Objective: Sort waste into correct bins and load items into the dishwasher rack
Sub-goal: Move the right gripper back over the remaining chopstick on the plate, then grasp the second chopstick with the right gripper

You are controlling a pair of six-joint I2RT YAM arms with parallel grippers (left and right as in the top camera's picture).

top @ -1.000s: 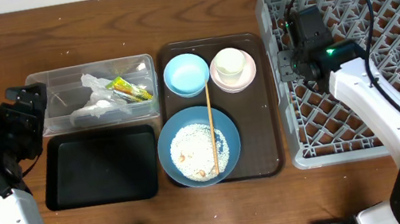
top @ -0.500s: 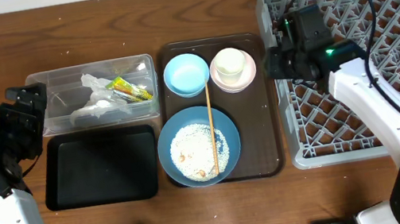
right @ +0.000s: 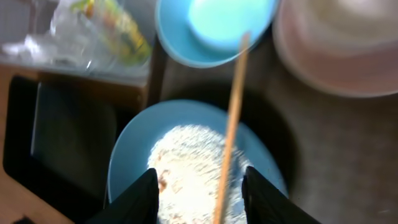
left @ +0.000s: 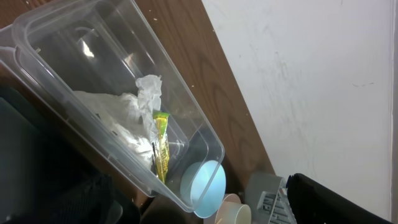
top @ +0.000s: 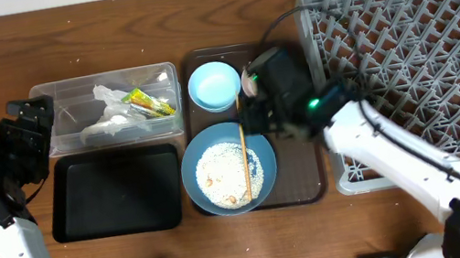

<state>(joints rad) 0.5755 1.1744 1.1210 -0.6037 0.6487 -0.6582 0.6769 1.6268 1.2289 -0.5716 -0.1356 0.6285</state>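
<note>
My right gripper (top: 249, 121) hangs open over the large blue bowl (top: 205, 147), which holds white rice scraps (top: 222, 169). A wooden chopstick (top: 245, 159) lies across the bowl. In the right wrist view the chopstick (right: 231, 137) runs between the open fingers (right: 140, 196), untouched. The small light blue bowl (top: 212, 85) sits behind. My right arm covers most of the pink bowl (right: 342, 43) and the cup in the overhead view. The clear tub (top: 67, 94) holds the napkin (top: 108, 120) and wrapper (top: 148, 102). My left gripper (top: 32, 133) rests open left of the tub.
The black tray (top: 116, 195) lies in front of the clear tub. A dark brown serving tray (top: 308, 181) carries the bowls. The grey dishwasher rack (top: 420, 43) fills the right side, with my right arm reaching over its left edge.
My right gripper has swung left from the rack's left edge to above the serving tray and the large bowl, its jaws a little wider. The left arm has not moved.
</note>
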